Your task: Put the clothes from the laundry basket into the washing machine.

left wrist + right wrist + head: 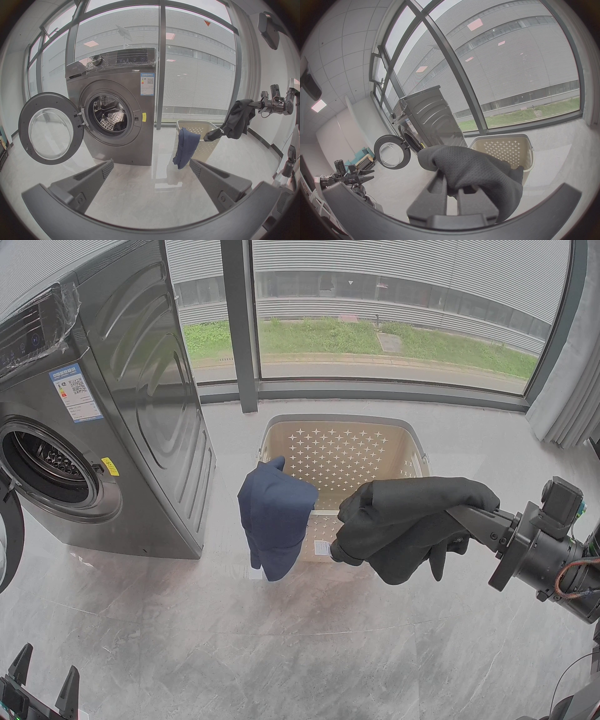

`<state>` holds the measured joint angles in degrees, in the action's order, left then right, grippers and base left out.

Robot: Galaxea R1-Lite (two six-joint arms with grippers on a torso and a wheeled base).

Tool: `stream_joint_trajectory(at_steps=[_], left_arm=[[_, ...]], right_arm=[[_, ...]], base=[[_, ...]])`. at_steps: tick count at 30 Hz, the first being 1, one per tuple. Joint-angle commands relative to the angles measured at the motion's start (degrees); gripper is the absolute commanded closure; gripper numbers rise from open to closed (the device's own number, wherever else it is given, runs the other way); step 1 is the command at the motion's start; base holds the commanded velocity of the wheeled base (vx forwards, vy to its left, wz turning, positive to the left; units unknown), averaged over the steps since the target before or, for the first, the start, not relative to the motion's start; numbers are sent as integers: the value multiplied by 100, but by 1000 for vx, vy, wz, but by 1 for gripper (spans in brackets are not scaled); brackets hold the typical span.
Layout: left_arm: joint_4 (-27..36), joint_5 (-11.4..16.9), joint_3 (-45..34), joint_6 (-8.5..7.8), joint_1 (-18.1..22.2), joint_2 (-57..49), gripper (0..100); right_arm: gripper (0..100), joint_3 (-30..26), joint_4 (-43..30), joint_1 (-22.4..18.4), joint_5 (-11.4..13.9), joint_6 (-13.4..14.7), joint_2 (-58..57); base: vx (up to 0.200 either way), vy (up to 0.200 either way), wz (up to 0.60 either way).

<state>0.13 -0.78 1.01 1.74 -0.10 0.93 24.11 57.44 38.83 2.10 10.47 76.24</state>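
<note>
The black garment (406, 521) hangs bunched in the clamped right gripper (469, 518) above the near rim of the laundry basket (340, 421), well apart from the washing machine (144, 396), and its dangling folds could slip free or drag off the blue garment (275, 515) draped over that rim.

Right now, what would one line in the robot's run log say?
right jaws: shut on black garment, aloft near basket | left jaws: open, empty | blue garment: draped over basket rim | washer door: open

My right gripper (455, 188), matt dark plastic, pinches a black garment (475, 168) of fine mesh knit; the washing machine (150, 396) is smooth grey metal, the floor (250, 646) glossy.
</note>
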Motion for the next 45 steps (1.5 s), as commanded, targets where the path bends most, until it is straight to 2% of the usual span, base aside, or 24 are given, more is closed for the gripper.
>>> stream_joint_trajectory(at_steps=[1,22,28,45], left_arm=[[4,-1,-92,10,1,-66,0],[-5,-1,-92,10,1,-66,0],[-5,16,-101,-42,1,-66,0],[-5,16,-101,-42,1,-66,0]], right_arm=[[100,32,4,2,1,-1,-4],[100,76,215,-130,116,34,-65],[100,76,206,-139,116,34,-171],[100,67,188,-139,116,34,-162]], base=[[0,200,0],[0,200,0],[0,0,0],[-176,0,0]])
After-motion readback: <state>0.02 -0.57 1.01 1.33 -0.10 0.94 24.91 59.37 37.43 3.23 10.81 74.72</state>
